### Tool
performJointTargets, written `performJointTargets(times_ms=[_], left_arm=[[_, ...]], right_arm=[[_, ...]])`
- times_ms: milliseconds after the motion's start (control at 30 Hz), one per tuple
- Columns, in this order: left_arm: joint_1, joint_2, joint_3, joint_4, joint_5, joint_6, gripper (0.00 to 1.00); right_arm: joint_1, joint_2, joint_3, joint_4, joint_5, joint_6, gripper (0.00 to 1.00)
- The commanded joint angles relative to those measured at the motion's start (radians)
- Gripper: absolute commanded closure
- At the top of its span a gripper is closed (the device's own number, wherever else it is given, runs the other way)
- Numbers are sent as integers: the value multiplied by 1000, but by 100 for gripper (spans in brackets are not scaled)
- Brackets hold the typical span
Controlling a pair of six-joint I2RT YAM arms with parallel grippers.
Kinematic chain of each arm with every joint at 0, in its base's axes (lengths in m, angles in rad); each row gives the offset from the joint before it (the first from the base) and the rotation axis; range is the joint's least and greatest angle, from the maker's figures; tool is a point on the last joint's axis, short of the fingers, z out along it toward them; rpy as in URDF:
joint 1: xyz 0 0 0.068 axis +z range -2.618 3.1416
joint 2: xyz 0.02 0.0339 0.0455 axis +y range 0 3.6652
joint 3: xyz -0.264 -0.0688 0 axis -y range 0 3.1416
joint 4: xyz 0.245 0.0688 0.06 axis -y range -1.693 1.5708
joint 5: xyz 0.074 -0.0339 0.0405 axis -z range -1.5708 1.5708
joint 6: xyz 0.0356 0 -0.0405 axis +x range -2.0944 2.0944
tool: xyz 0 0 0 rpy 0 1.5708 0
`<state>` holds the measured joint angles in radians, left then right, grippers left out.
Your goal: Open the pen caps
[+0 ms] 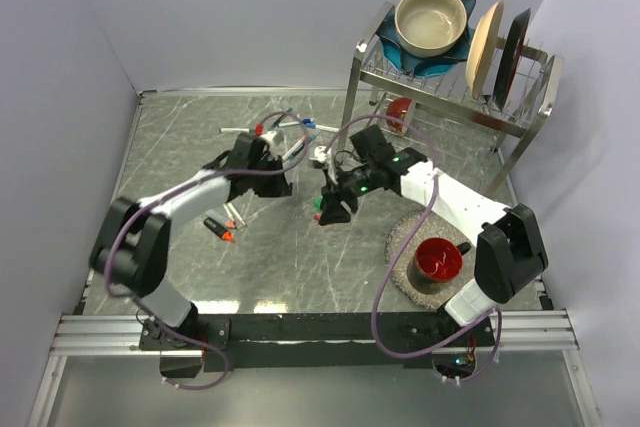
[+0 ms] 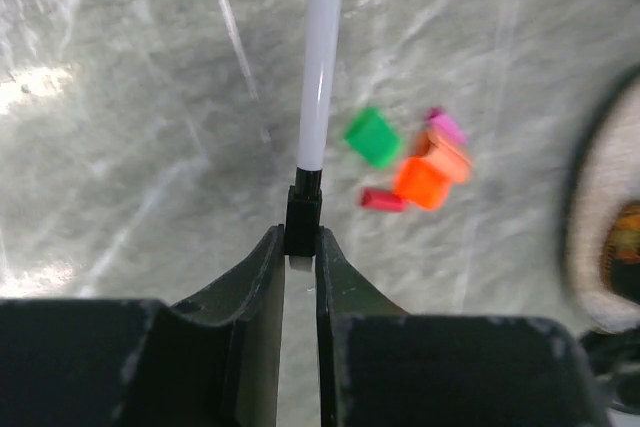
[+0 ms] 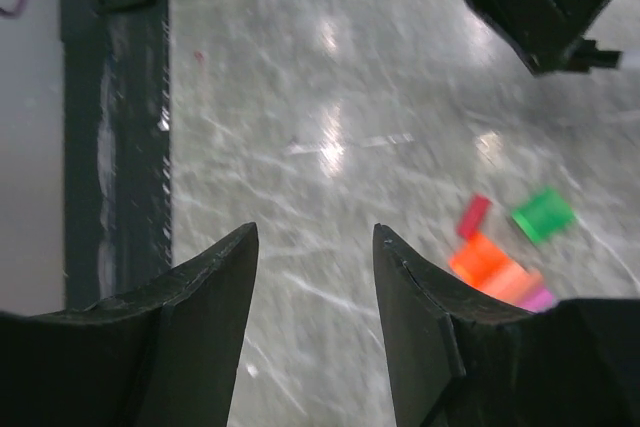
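My left gripper (image 2: 301, 247) is shut on the black end piece (image 2: 303, 209) of a white marker (image 2: 322, 57), whose barrel points straight away from the jaws. Loose pen caps lie on the table to its right: a green one (image 2: 372, 137), an orange one (image 2: 420, 182), a red one (image 2: 383, 200) and a pink one (image 2: 447, 127). My right gripper (image 3: 315, 237) stands open over bare table with nothing between its fingers. The same green cap (image 3: 542, 214) and orange cap (image 3: 483, 259) lie to its right. From above, the left gripper (image 1: 280, 175) and right gripper (image 1: 330, 209) are close together mid-table.
More markers (image 1: 262, 130) lie at the back of the table, and some small pieces (image 1: 222, 227) lie at the left. A dish rack (image 1: 450, 82) with a bowl and plates stands at back right. A red cup (image 1: 438, 259) sits on a round mat (image 1: 400, 242) at front right.
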<state>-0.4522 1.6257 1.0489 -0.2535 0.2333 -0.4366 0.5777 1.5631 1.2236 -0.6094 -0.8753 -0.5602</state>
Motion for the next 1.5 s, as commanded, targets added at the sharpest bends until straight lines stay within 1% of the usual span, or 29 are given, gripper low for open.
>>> performJointTargets(times_ms=[0,33,67,100,133,200,233,267,300,333,400,433,533,700,1000,1100,1300,1400,1467], left_arm=[[35,-202,-246,354,113,-221,99],[35,-231,-288,450,115,-276,99],[35,-259,-361,489,113,-299,99],[35,-311,-395,532,112,-324,99],[35,-337,-427,568,110,-364,99],[35,-410,-501,637,97,-386,99],[35,-435,-522,654,92,-401,99],[35,-457,-559,680,87,-407,99],[35,-496,-579,698,87,-419,99],[35,-515,-598,721,90,-427,99],[33,-552,-639,764,101,-447,99],[33,-559,-650,776,106,-453,99],[27,-578,-679,813,121,-470,99],[15,-573,-690,841,141,-479,99],[-3,-537,-678,901,213,-478,99],[-11,-521,-685,948,245,-484,99],[-19,-521,-691,958,244,-485,99],[-20,-524,-690,956,241,-482,99],[-20,-524,-693,958,242,-484,99]], right_arm=[[54,15,-36,287,13,305,44],[57,18,-45,328,12,413,44],[57,20,-64,367,12,468,44],[59,20,-73,437,10,514,44],[57,20,-82,473,21,608,44],[57,12,-113,570,42,702,44],[59,11,-119,595,85,792,44],[59,8,-133,608,111,843,44],[59,6,-142,679,149,896,44],[60,3,-154,712,229,1013,43],[60,6,-188,773,269,1109,43],[60,20,-191,787,262,1164,43],[62,37,-193,818,225,1235,42],[65,41,-196,859,194,1266,42],[65,61,-176,830,217,1243,43],[60,63,-171,826,222,1241,43],[39,63,-180,844,203,1255,49],[37,61,-185,855,194,1261,55],[37,63,-185,859,188,1264,57]])
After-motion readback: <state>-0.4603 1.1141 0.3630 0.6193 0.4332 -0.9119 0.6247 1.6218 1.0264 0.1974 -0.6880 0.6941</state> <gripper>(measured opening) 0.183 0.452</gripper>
